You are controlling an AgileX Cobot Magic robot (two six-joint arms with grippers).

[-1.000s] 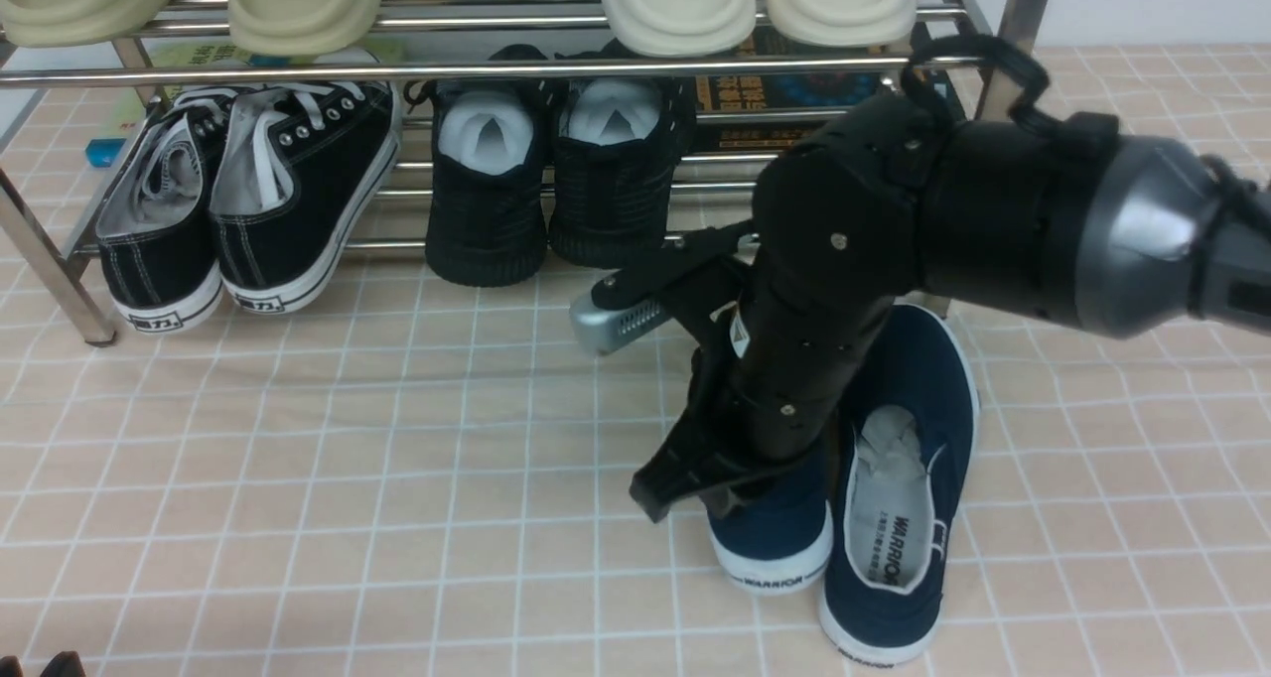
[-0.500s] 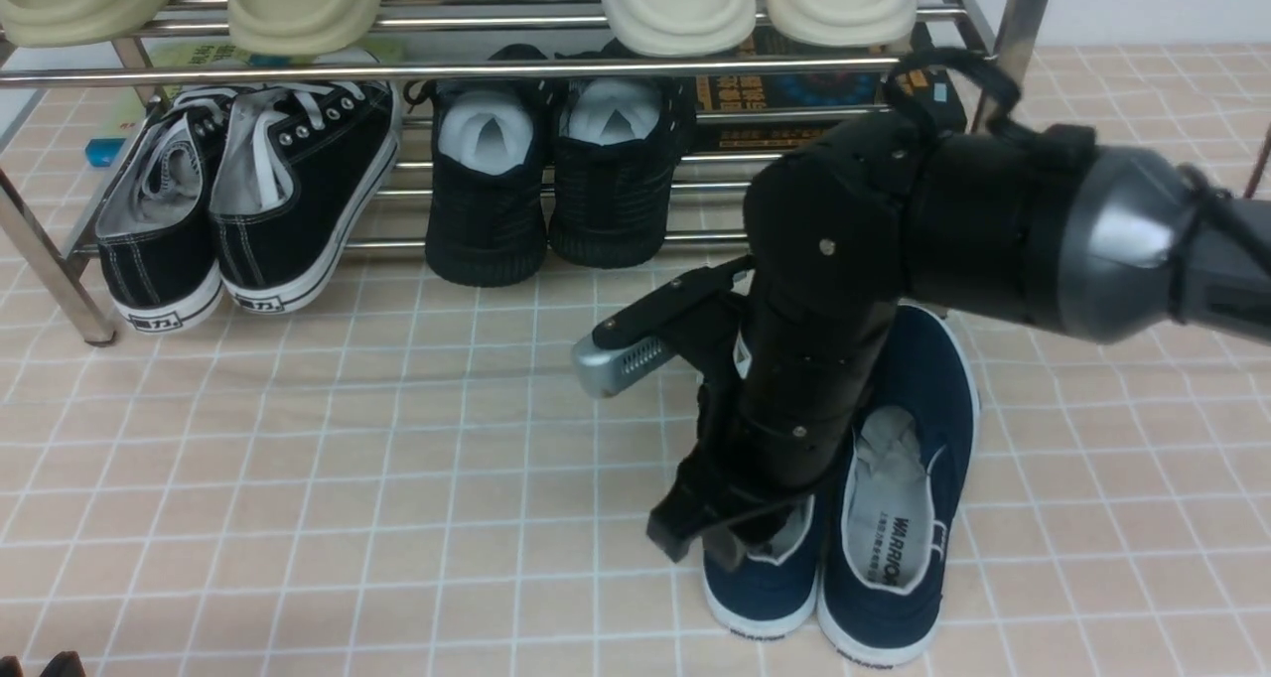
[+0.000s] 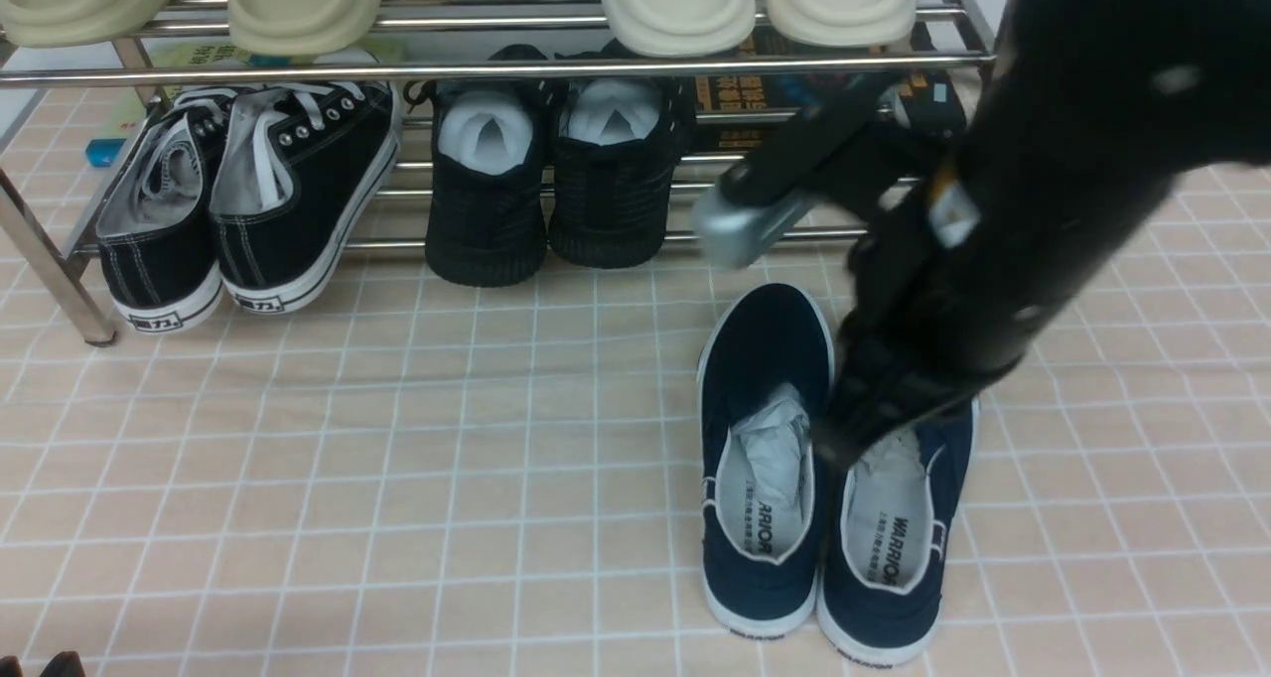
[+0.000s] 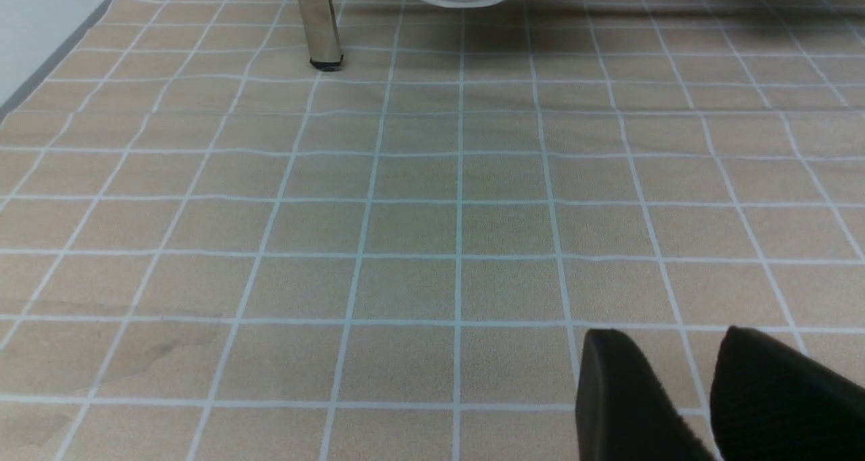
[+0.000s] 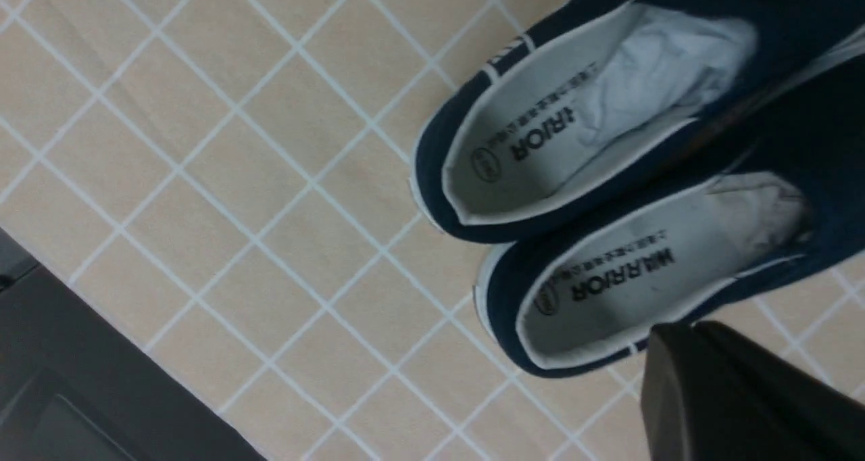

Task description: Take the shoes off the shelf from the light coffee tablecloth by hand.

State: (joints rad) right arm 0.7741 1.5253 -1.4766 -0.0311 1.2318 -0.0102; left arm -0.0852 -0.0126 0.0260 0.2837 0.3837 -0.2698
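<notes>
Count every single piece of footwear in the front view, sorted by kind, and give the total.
Navy-blue slip-ons: 2
Black lace-up sneakers with white laces: 2
All-black high-tops: 2
Cream slippers: 4
Total: 10

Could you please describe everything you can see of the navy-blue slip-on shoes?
The pair of navy-blue canvas slip-on shoes has white rubber soles, grey insoles printed WARRIOR and crumpled paper stuffed inside. They stand upright side by side, touching, heels toward the robot, on the beige grid-lined tablecloth before the chrome tube shelf. The shut right claw hangs over one.
</notes>
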